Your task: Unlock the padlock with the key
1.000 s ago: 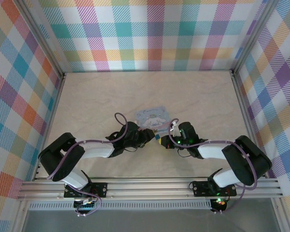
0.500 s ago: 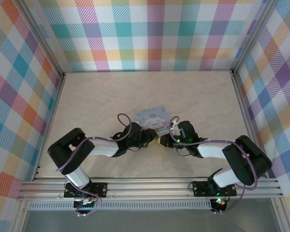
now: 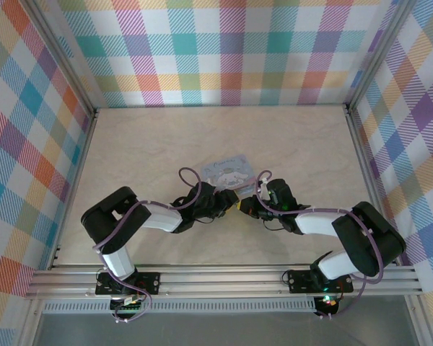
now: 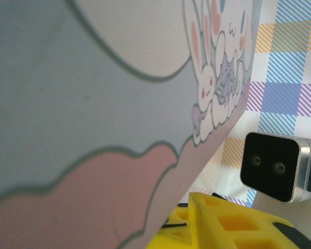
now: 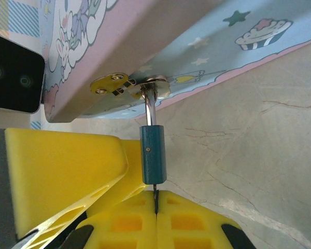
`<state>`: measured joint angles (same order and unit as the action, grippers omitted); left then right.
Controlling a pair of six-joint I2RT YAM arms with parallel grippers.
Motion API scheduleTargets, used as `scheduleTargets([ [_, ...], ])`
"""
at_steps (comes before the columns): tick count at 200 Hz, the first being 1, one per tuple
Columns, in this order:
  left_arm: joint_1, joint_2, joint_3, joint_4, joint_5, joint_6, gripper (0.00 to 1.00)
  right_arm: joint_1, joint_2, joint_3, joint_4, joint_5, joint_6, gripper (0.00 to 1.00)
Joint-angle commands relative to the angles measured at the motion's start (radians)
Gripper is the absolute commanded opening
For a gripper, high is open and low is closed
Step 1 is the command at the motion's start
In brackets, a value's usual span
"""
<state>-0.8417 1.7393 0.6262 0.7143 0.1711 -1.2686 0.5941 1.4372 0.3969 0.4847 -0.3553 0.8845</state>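
The right gripper point(image 5: 155, 201) was clenched on the key point(image 5: 155, 191), its yellow fingertips pressed together around the thin dark blade. Straight ahead of those tips and touching the key, the padlock point(image 5: 153, 154) was hooked by its shackle through the hasp point(image 5: 125, 83) of the pale blue tin point(image 5: 223, 49). What the tin held could not be seen. The left gripper point(image 3: 227, 205) sat just beside the right one, close against the tin, and its grip could not be told.
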Motion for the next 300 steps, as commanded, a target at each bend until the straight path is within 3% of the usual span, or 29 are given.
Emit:
scheduleTargets([
  [1, -0.024, 0.022, 0.002, -0.019, 0.025, -0.073, 0.46, 0.007, 0.023, 0.022, 0.036, -0.024, 0.037, 0.0],
  [34, -0.023, -0.004, -0.009, -0.08, 0.002, -0.087, 0.49, 0.007, 0.032, 0.022, 0.031, -0.015, 0.036, 0.0],
  [84, -0.026, 0.019, 0.007, -0.082, 0.027, -0.13, 0.46, 0.006, 0.014, 0.019, 0.034, -0.016, 0.055, 0.0],
  [119, -0.029, 0.014, 0.012, -0.146, 0.02, -0.137, 0.55, 0.006, 0.006, 0.02, 0.027, -0.006, 0.061, 0.0],
  [175, -0.017, -0.062, -0.004, -0.263, -0.02, -0.098, 0.57, 0.005, 0.015, 0.024, -0.016, 0.001, 0.019, 0.0],
  [228, 0.045, -0.158, -0.009, -0.396, -0.046, -0.005, 0.54, 0.004, 0.052, 0.034, -0.021, -0.029, -0.009, 0.0],
  [300, 0.132, -0.258, 0.009, -0.502, -0.065, 0.096, 0.43, 0.004, 0.054, 0.044, -0.022, -0.027, -0.018, 0.0],
])
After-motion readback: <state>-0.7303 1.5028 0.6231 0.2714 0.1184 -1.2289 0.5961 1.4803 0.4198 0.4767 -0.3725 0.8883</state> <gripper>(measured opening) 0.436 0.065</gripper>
